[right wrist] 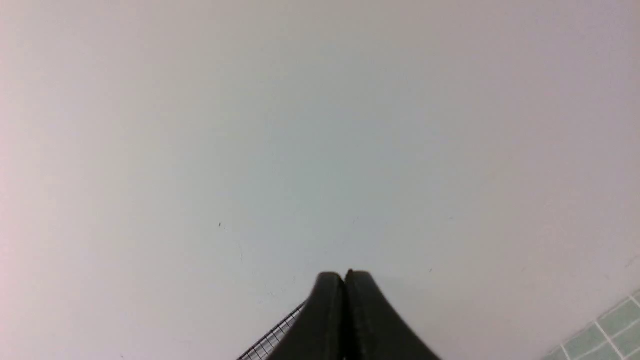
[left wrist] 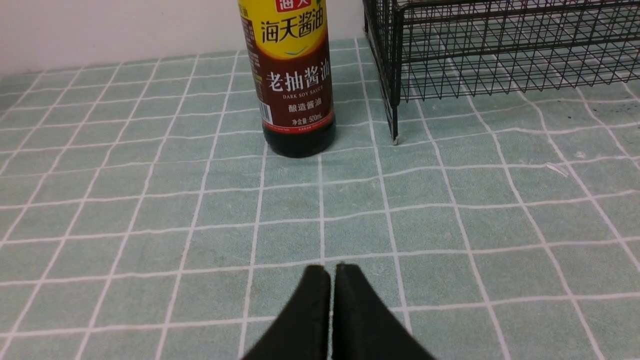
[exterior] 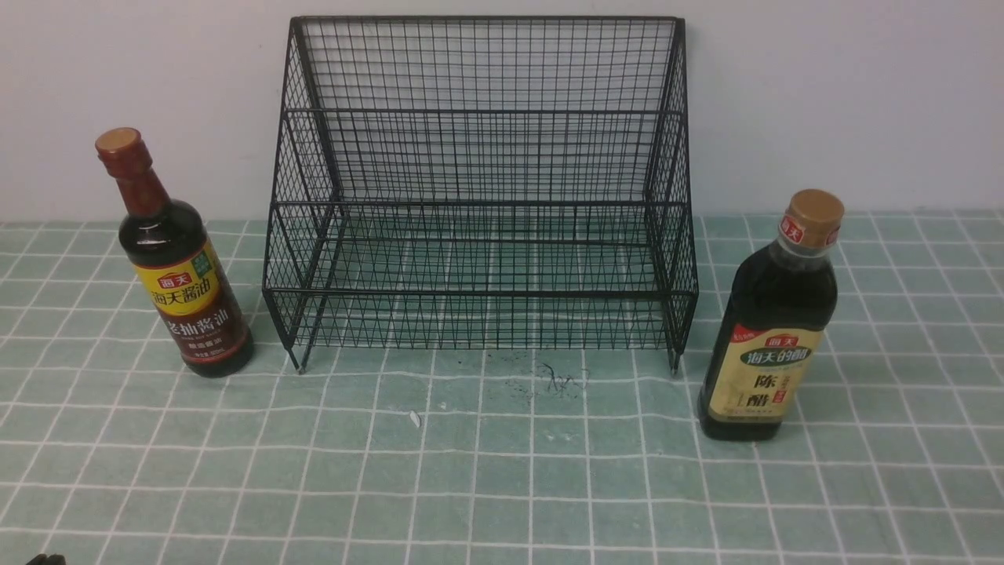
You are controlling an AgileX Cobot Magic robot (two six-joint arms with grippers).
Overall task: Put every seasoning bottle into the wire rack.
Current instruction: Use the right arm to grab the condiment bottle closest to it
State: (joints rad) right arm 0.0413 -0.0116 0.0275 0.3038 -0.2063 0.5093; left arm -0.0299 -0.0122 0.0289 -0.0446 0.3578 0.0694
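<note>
Left fingers [left wrist: 312,310]: pressed together, empty, low over the tabletop [left wrist: 150,210], facing the dark soy sauce bottle [left wrist: 295,75] across bare tiles.
Right fingers [right wrist: 327,315]: likewise closed on nothing, tilted up at the wall [right wrist: 300,125]; out of the front view.
Dark soy sauce bottle: upright on the tabletop, just beside the wire rack [exterior: 482,204] on its left, not touching.
Vinegar bottle [exterior: 773,329]: upright near the rack's right front leg, nearer the camera than the soy sauce.
Wire rack: both tiers empty, back close to the wall; task apparently not begun.
Step in hand: probably a reach for the vinegar; spread the fingers before arrival, grip the wide body rather than the slim neck, keep it upright.
Edges: front rail of the lower tier to clear; lift over, then lower.
Open room: bare tabletop ahead of the rack; entry from front or above, side mesh barring the flanks.
</note>
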